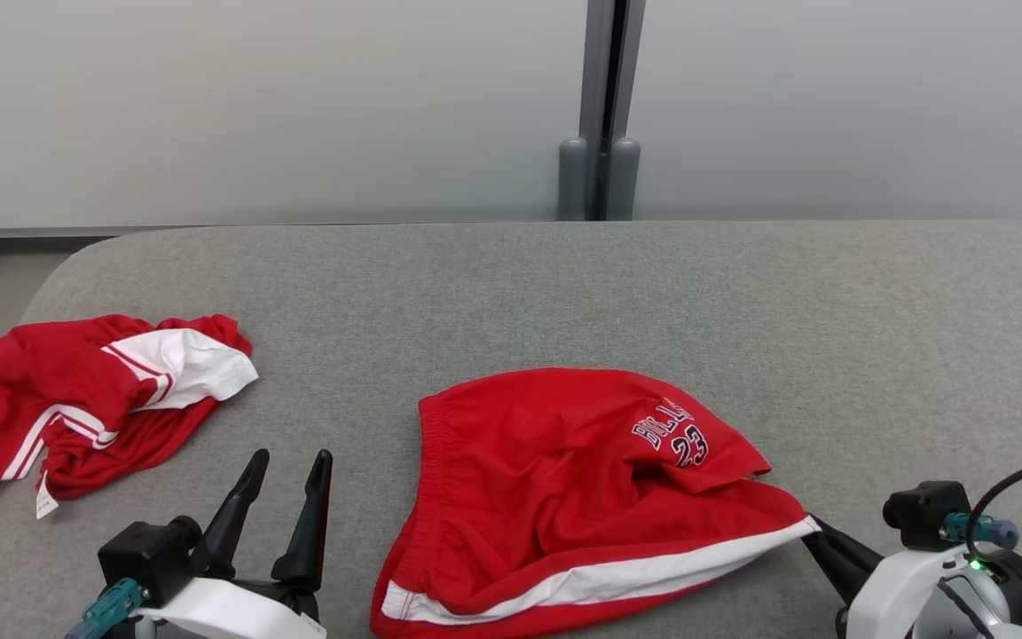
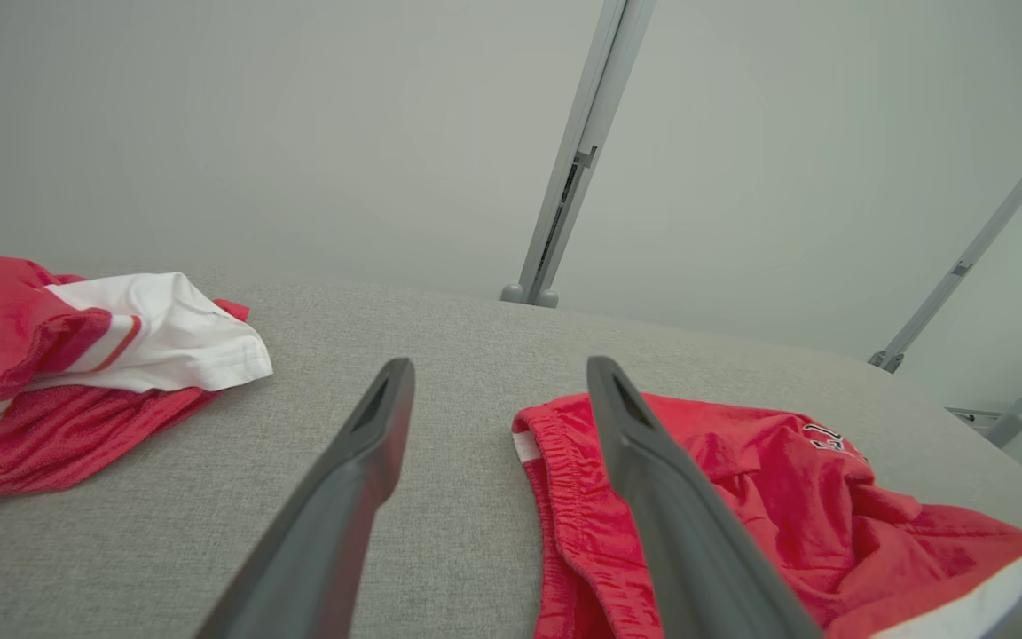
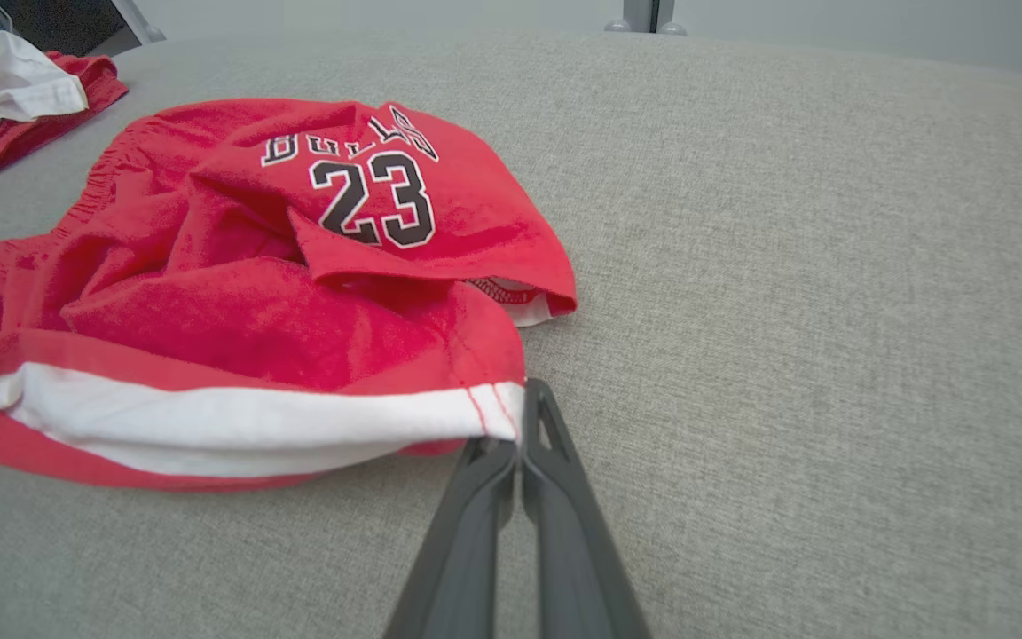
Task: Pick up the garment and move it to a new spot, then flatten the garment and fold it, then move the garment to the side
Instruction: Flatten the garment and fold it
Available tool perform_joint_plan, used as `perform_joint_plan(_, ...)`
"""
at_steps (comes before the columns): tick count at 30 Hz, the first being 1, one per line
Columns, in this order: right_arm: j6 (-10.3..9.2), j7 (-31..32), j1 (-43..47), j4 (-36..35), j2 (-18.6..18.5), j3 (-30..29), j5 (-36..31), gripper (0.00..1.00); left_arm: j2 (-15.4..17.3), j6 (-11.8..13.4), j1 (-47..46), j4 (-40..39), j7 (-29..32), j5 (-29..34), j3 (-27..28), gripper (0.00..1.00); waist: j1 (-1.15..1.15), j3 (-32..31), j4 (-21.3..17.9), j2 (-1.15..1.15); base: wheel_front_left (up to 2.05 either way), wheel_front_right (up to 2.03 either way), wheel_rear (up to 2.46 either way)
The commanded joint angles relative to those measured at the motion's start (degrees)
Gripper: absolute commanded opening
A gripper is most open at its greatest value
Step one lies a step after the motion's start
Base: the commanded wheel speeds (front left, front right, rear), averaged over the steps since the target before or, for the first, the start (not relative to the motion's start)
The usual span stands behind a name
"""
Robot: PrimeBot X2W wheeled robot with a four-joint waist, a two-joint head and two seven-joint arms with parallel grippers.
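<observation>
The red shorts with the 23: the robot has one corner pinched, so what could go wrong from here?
The right gripper pinches just the tip of the white stripe on the shorts; so small a hold might slip on lifting. The shorts lie crumpled, one leg folded over, so pulling a single corner may bunch them further. The open left gripper sits between them and another red garment, which it could snag.

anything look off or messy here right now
Nothing is damaged or spilled. The red fabric shorts with a white stripe and black 23 print lie rumpled in the middle, one leg folded over, with the right gripper shut on the striped corner. A second red-and-white garment sits crumpled at the left.
</observation>
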Motion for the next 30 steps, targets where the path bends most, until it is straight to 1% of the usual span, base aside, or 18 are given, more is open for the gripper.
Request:
perform_joint_plan(1, 0.03, 0.1, -0.2, -0.4, -1.1, 0.7, -0.2, 0.00, 0.2, -0.3, -0.4, 0.2, 0.0, 0.5, 0.1, 1.00, 0.00, 0.1, -0.8, 0.00, 0.00, 0.00, 0.00)
perform_joint_plan(3, 0.03, 0.3, -0.1, -0.7, -2.7, 1.6, -0.6, 0.00, 0.1, -0.2, -0.7, 0.3, 0.0, 0.5, 0.0, 1.00, 0.00, 0.3, -1.2, 0.00, 0.00, 0.00, 0.00)
perform_joint_plan(5, 0.02, 1.1, 0.6, -0.1, -3.6, 1.9, -0.1, 0.00, -0.1, -0.2, -0.9, 0.4, 0.0, 0.5, 0.0, 1.00, 0.00, 0.5, -1.4, 0.00, 0.00, 0.00, 0.00)
perform_joint_plan(6, 0.02, 1.3, 0.9, 0.1, -3.8, 1.9, 0.2, 0.02, -0.1, -0.2, -0.9, 0.5, 0.0, 0.5, 0.0, 1.00, 0.00, 0.6, -1.5, 0.00, 0.00, 0.00, 0.00)
perform_joint_plan(7, 0.02, 1.5, 1.1, 0.3, -4.0, 1.9, 0.5, 0.13, -0.2, -0.2, -1.0, 0.6, 0.0, 0.6, 0.1, 1.00, 0.00, 0.7, -1.5, 0.00, 0.00, 0.00, 0.00)
perform_joint_plan(9, 0.02, 2.1, 1.7, 0.7, -4.1, 1.6, 1.2, 0.50, -0.3, -0.2, -0.9, 0.7, 0.0, 0.7, 0.3, 1.00, 0.00, 0.7, -1.6, 0.00, 0.00, 0.00, 0.00)
perform_joint_plan(10, 0.02, 2.4, 2.1, 0.9, -4.0, 1.4, 1.5, 1.00, -0.4, -0.2, -0.8, 0.8, 0.0, 0.7, 0.4, 1.00, 0.00, 0.6, -1.7, 0.00, 0.00, 0.00, 0.00)
perform_joint_plan(13, 0.02, 2.5, 2.8, 0.5, -3.6, 0.9, 2.6, 1.00, -0.5, -0.1, -0.6, 1.0, -0.1, 1.1, 0.7, 1.00, 0.00, 0.3, -1.8, 0.00, 0.00, 0.00, 0.00)
perform_joint_plan(16, 0.02, 0.3, 3.9, -1.4, -3.6, -1.2, 4.7, 1.00, -0.6, 0.2, -0.3, 1.2, -0.1, 1.6, 1.0, 1.00, 0.00, -0.4, -1.8, 0.00, 0.00, 0.00, 0.00)
perform_joint_plan(18, 0.02, -1.2, 4.8, -3.5, -4.0, -2.9, 5.6, 1.00, -0.7, 0.5, 0.2, 1.1, -0.1, 1.7, 1.6, 1.00, 0.00, -0.9, -1.9, 0.00, 0.00, 0.00, 0.00)
perform_joint_plan(23, 0.03, -5.0, 5.5, -9.5, -4.7, -5.9, 4.8, 1.00, -0.6, 0.5, 0.9, 0.1, -0.1, 2.7, 3.3, 1.00, 0.00, -1.5, -2.4, 0.00, 0.00, 0.00, 0.00)
perform_joint_plan(28, 0.02, -8.5, 5.0, -13.1, -3.7, -8.4, 3.2, 1.00, -0.6, 0.7, 1.0, -1.3, -0.1, 4.1, 5.0, 1.00, 0.00, -2.0, -2.4, 0.00, 0.00, 0.00, 0.00)
perform_joint_plan(29, 0.03, -9.7, 4.8, -13.6, -2.9, -9.2, 2.8, 1.00, -0.7, 0.9, 1.1, -1.8, -0.1, 4.5, 5.6, 1.00, 0.00, -2.0, -2.3, 0.00, 0.00, 0.00, 0.00)
perform_joint_plan(30, 0.02, -12.2, 4.2, -14.0, -1.1, -10.9, 0.6, 1.00, -0.7, 1.3, 1.2, -2.9, -0.1, 5.7, 6.8, 1.00, 0.00, -2.2, -2.2, 0.00, 0.00, 0.00, 0.00)
